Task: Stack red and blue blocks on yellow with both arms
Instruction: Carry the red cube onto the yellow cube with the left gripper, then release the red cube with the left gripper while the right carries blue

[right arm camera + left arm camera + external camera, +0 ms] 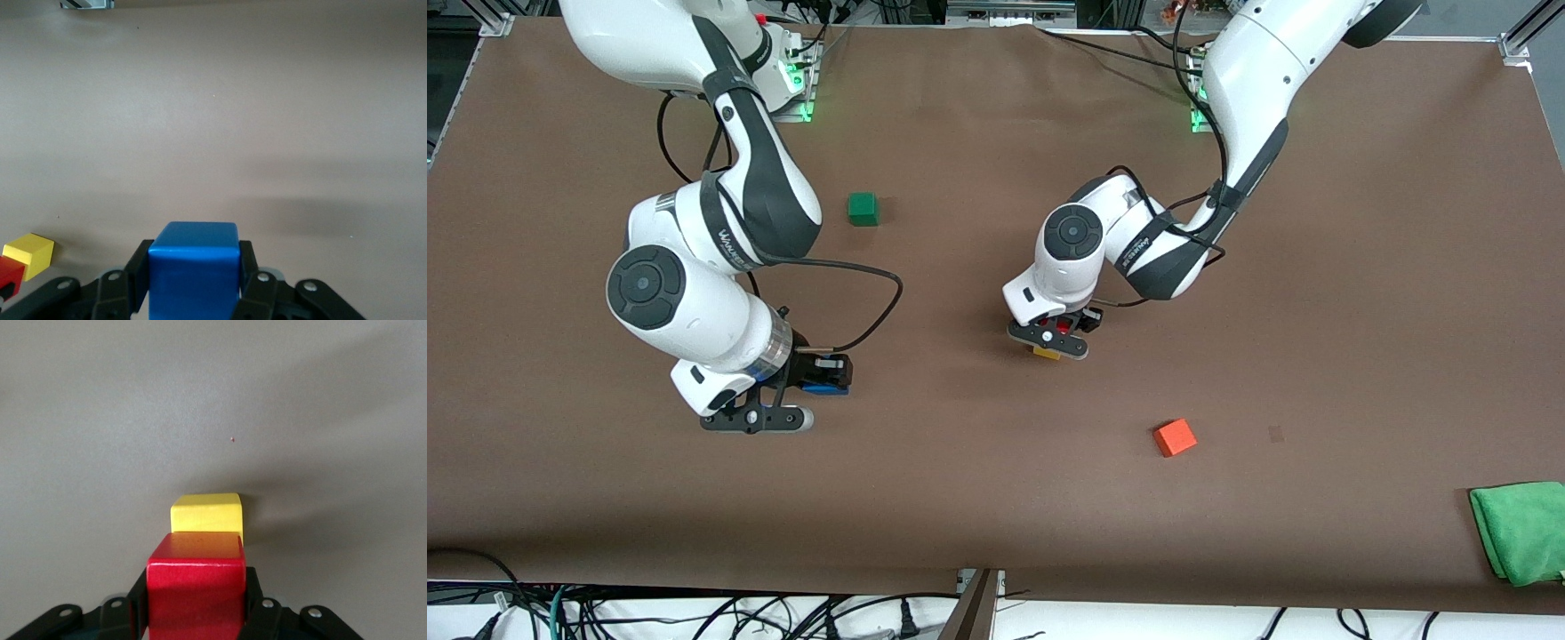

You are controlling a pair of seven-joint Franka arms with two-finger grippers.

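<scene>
Your left gripper (1049,342) clamped the red block (195,590) over the yellow block (205,513) (contact unclear); your right gripper (818,378) gripped the blue block (193,270).

Our left claw (1049,338) hangs low over the counter's middle, fingers clamped, its arm bent down from the base. Our right claw (823,378) hovers toward the right arm's end, fingers likewise clamped, wrist tilted.

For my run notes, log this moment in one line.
left claw: holds glossy red cube over matte yellow cube | right claw: holds glossy blue cube
</scene>
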